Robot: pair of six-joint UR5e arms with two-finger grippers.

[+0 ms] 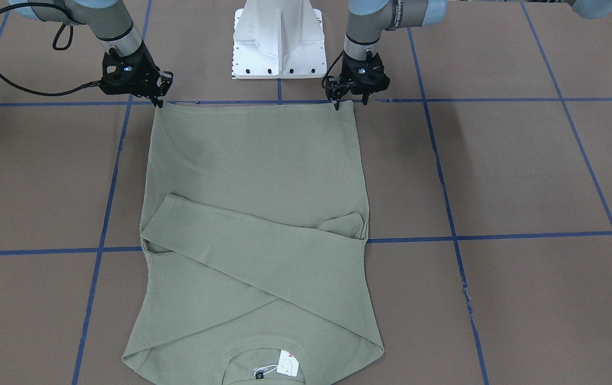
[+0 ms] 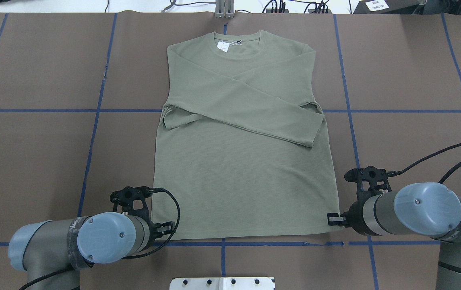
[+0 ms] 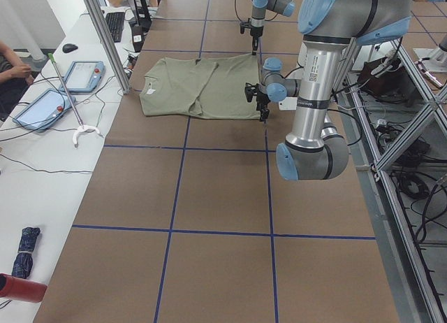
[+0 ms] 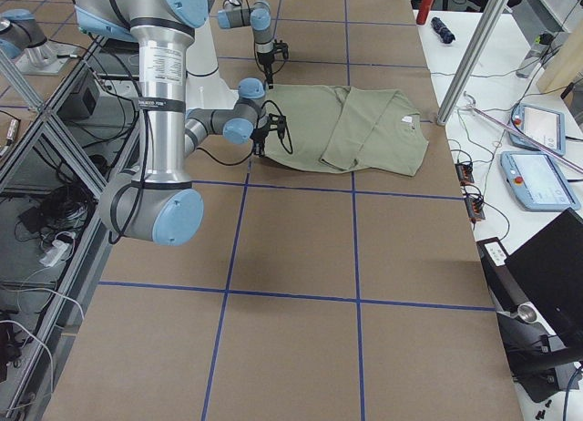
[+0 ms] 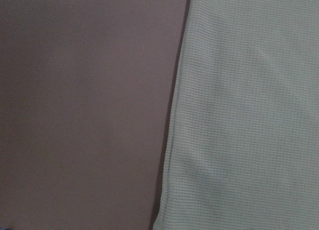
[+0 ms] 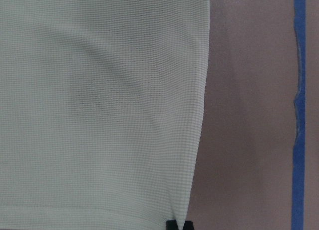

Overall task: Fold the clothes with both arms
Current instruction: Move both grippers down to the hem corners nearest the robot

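Shirt (image 2: 238, 181): sage waffle knit, flat, sleeves crossed.
Right end effector (image 1: 159, 101): pinching hem corner.
Left end effector (image 1: 337, 104): open at hem corner.

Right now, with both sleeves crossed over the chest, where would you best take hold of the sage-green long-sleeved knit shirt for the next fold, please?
I would take the sage-green long-sleeved knit shirt by its left hem corner and right hem corner, jaws coming down from the robot's side. It lies flat, hem nearest the white pedestal base, both corners lying uncovered at the edge.
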